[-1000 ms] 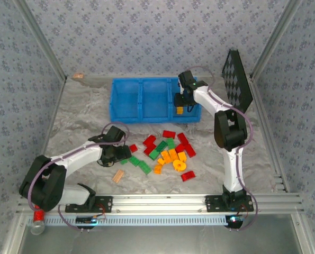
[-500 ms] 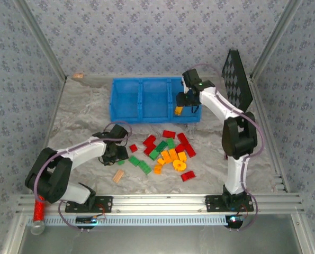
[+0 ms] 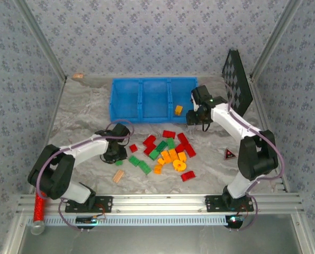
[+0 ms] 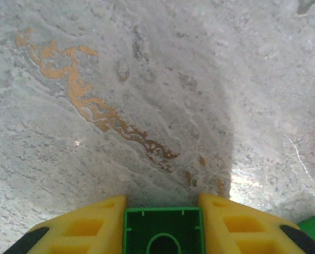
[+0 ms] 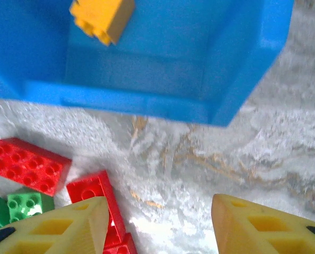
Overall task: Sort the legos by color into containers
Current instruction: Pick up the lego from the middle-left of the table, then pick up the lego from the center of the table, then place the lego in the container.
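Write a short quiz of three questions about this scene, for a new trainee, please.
1. True or false: the left gripper is shut on a green lego.
2. Which compartment of the blue bin holds the orange-yellow lego? A: left. B: middle. C: right.
3. Fill in the missing word: the right gripper holds nothing, and its jaws stand ___.
Key: 1 true; 2 C; 3 open.

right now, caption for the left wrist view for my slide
Left fingers shut on a green brick over the grey marbled table.
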Controlling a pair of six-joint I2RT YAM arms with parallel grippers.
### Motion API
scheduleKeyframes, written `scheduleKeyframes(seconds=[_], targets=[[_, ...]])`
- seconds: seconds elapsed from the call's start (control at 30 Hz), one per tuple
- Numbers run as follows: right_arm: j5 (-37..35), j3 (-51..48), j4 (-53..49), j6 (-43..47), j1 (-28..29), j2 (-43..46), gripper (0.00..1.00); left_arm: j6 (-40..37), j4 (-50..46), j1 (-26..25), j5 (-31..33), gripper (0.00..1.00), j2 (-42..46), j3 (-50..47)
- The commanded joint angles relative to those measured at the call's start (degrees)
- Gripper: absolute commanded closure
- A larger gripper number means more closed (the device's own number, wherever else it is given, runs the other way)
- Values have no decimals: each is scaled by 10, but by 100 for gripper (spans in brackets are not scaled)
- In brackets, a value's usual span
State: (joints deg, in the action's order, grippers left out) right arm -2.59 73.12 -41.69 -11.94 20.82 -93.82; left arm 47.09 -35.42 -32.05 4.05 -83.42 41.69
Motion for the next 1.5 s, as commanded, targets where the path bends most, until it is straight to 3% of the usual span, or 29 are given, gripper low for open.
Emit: scheduleKeyframes(seconds=[0.0,0.3,0.6,0.8,1.13,1.47], targets=[[8,-39,-13,-29,0,39,44,0,98,-16,-97,72,-30,-11],[81,-163,51,-70,14,92,35,-25,44,-14,-77,78,-13,41],[95,-184,147,-77,49,46,31,-77,-32,0,-65,79,-5,186],[77,-153,158,-57,57,1,30,-128,-70,31,-57,79,-16,298],[60,-124,158,-36,72,-65,31,-208,-52,101,-29,79,-129,473],[42,-116,148,-29,73,-88,47,-220,-49,152,-63,80,-301,582]])
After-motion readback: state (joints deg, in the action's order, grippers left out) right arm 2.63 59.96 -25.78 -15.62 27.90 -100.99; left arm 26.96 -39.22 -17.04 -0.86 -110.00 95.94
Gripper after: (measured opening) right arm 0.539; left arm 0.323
